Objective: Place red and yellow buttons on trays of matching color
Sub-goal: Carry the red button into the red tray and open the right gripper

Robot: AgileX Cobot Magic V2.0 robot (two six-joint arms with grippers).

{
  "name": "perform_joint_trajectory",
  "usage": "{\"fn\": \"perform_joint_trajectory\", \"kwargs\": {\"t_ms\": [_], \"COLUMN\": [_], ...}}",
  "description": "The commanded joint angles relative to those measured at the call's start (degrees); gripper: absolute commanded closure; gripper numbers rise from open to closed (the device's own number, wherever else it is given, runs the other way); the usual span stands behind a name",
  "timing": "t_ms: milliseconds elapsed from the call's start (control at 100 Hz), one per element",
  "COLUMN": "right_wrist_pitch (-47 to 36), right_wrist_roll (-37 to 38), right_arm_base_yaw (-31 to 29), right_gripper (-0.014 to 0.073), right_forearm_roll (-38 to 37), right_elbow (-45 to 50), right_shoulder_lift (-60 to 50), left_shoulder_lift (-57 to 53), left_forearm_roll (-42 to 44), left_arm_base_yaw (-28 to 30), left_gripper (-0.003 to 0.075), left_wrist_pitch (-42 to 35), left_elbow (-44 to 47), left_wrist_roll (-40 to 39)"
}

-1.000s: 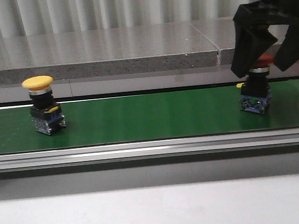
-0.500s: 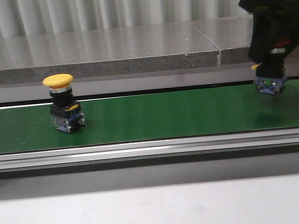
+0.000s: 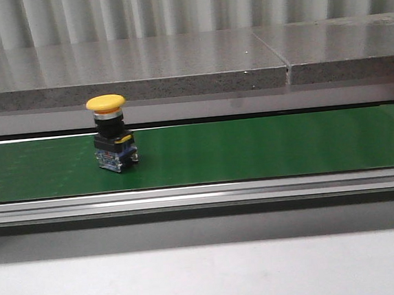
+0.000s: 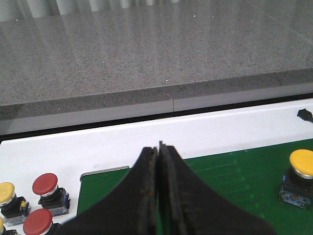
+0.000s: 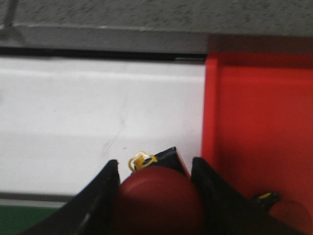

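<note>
A yellow button [image 3: 112, 141] stands upright on the green belt [image 3: 252, 149], left of the middle; it also shows in the left wrist view [image 4: 300, 171]. My left gripper [image 4: 159, 147] is shut and empty, above the belt's end. My right gripper [image 5: 155, 169] is shut on a red button [image 5: 159, 203] and holds it over the white surface, next to the edge of the red tray [image 5: 259, 127]. Neither arm shows in the front view. The yellow tray is out of view.
Several loose red and yellow buttons [image 4: 46, 186] stand on the white surface beside the belt's end. A grey stone ledge [image 3: 176, 66] runs behind the belt. Another button [image 5: 274, 208] lies in the red tray.
My right gripper closed on the red button, lifted it off the belt and left the front view to the right. The yellow button rode the belt to the right.
</note>
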Motion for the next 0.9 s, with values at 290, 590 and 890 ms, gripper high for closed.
{"fn": "perform_joint_trajectory", "kwargs": {"t_ms": [290,590,890], "right_wrist_pitch": [-2.83,-5.98,-7.43], "right_wrist_roll": [-0.74,-0.74,-0.74], "right_arm_base_yaw": [-6.73,-7.18,-7.18], "right_gripper": [0.0424,0.0421,0.0363], "right_forearm_roll": [0.54,0.54,0.2], "right_elbow": [-13.05,-14.37,-14.37], "right_shoulder_lift": [12.45,17.54,18.89], "left_shoulder_lift": [0.15,0.15,0.15], "left_forearm_roll": [-0.57,-0.57,-0.57], "left_arm_base_yaw": [-0.45,-0.45,-0.45], "left_gripper": [0.074,0.074,0.074], "left_wrist_pitch": [-4.2,-4.2,-4.2], "left_elbow": [-1.62,-1.62,-1.62], "left_wrist_roll": [-0.09,-0.09,-0.09]}}
